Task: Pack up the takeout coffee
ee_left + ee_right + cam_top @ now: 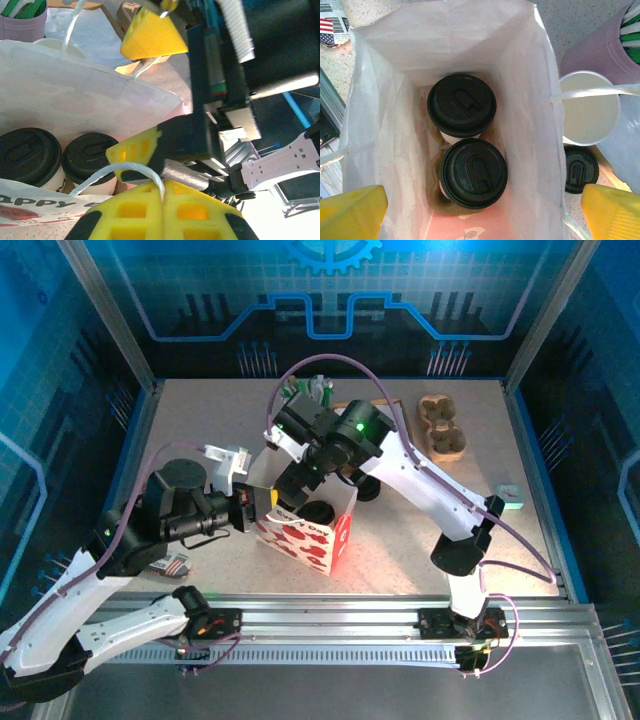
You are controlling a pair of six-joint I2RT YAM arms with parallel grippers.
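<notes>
Two takeout coffee cups with black lids [461, 105] [473, 172] stand side by side in a brown carrier on the floor of the white gift bag [445, 35]. The bag with red hearts [310, 540] stands in the middle of the table. My left gripper [163, 192] is shut on the bag's white string handle [125, 170], at the bag's left rim [258, 508]. My right gripper [483, 212] hangs open over the bag's mouth, its yellow fingers [355, 212] wide apart and holding nothing. The left wrist view shows both lids [30, 152] [90, 155] below the rim.
Behind the bag stand a pink cup of green-white sticks [615, 50] and an open white cup [590, 107], with a loose black lid [580, 170] beside them. A brown cardboard carrier [442, 427] lies at the back right, a small teal box [510, 500] at the right edge.
</notes>
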